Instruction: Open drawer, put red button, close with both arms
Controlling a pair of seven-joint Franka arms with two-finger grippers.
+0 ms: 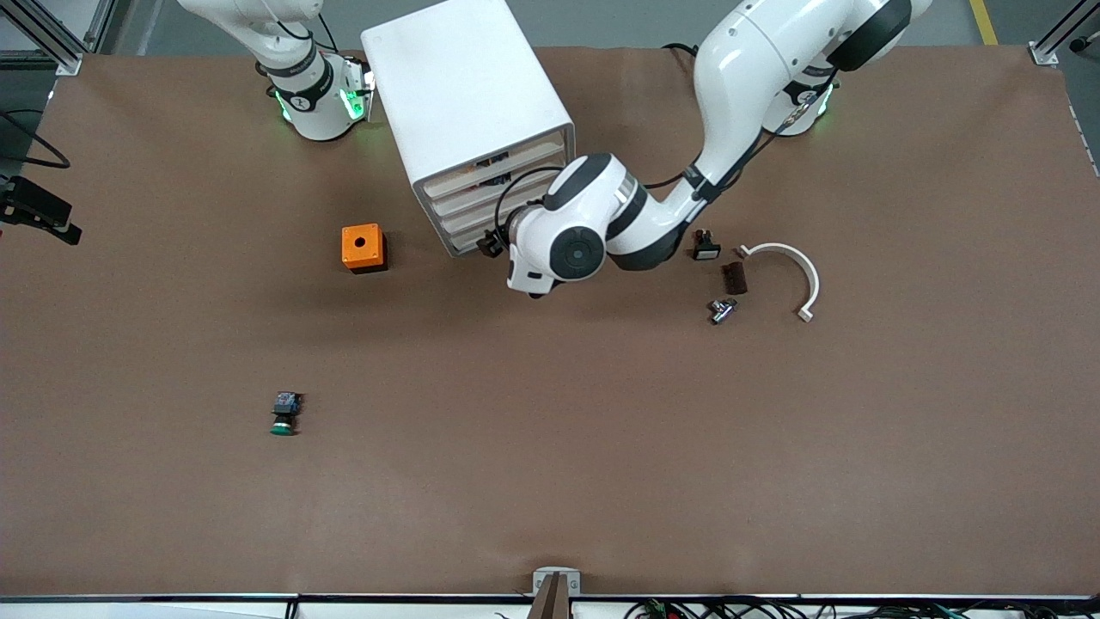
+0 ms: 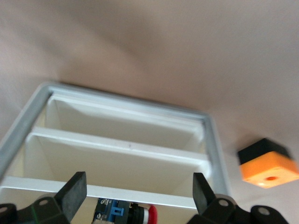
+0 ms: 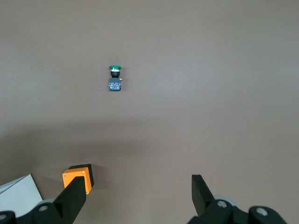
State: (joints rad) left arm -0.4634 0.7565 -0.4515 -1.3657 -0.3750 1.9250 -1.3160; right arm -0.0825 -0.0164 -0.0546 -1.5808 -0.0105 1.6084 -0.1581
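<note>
The white cabinet [image 1: 468, 94] stands near the robots' bases with four stacked drawers. The red button [image 2: 127, 213] lies inside the drawer [image 1: 507, 182], second from the top; its red cap and black-and-blue body show under the drawer's front rim [image 2: 140, 196]. My left gripper [image 1: 491, 243] is open at the cabinet's front, and in the left wrist view [image 2: 138, 182] its fingers stand wide apart on either side of that rim, holding nothing. My right gripper [image 3: 138, 183] is open and empty, high over the table. Both arms show in the front view.
An orange box [image 1: 363, 248] sits beside the cabinet toward the right arm's end. A green-capped button [image 1: 284, 413] lies nearer the front camera. A black switch [image 1: 705, 247], a brown piece [image 1: 733, 278], a metal part [image 1: 722, 309] and a white curved bracket [image 1: 795, 275] lie toward the left arm's end.
</note>
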